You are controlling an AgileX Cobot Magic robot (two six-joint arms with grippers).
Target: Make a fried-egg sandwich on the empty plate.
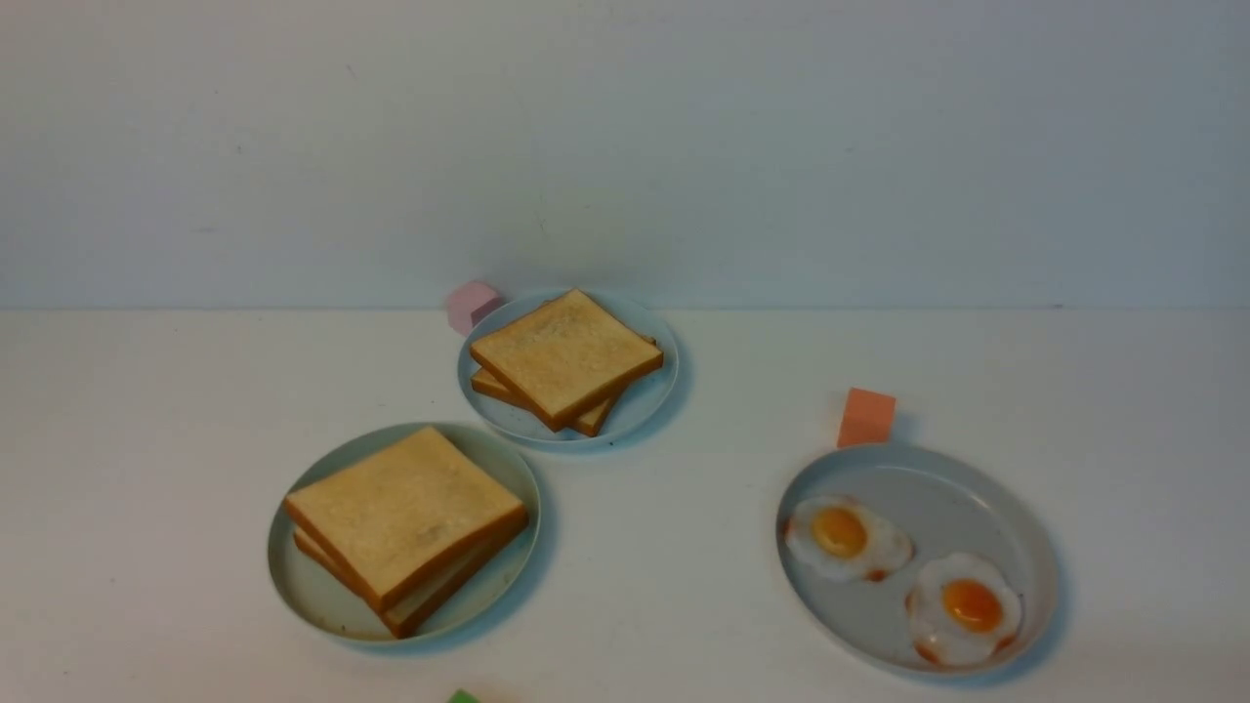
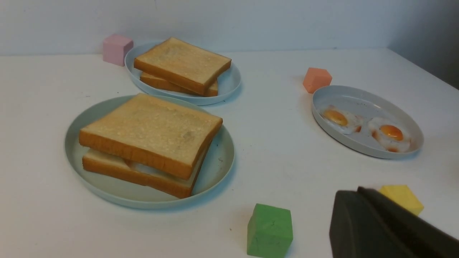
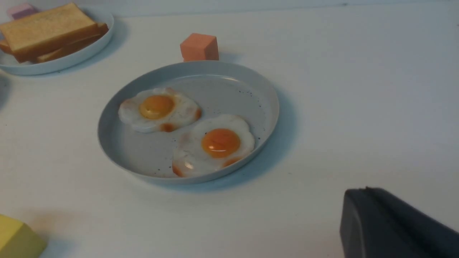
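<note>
Left gripper [image 2: 380,222]: only a dark finger edge shows in the left wrist view, touching nothing; whether it is parted or closed cannot be told.
Right gripper [image 3: 391,225]: one dark edge in the right wrist view, off the table, holding nothing visible; opening cannot be told.
Fried-egg sandwich [image 1: 405,522]: two toast slices, white egg between, lying on the mint-green plate [image 1: 312,591].
Grey plate [image 1: 1016,532]: two fried eggs.
Blue-grey plate [image 1: 645,400]: plain toast stack.

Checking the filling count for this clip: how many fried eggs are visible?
2 lie uncovered, side by side on the grey plate: one egg toward the left, another egg nearer the camera. White between the sandwich slices suggests a third.
</note>
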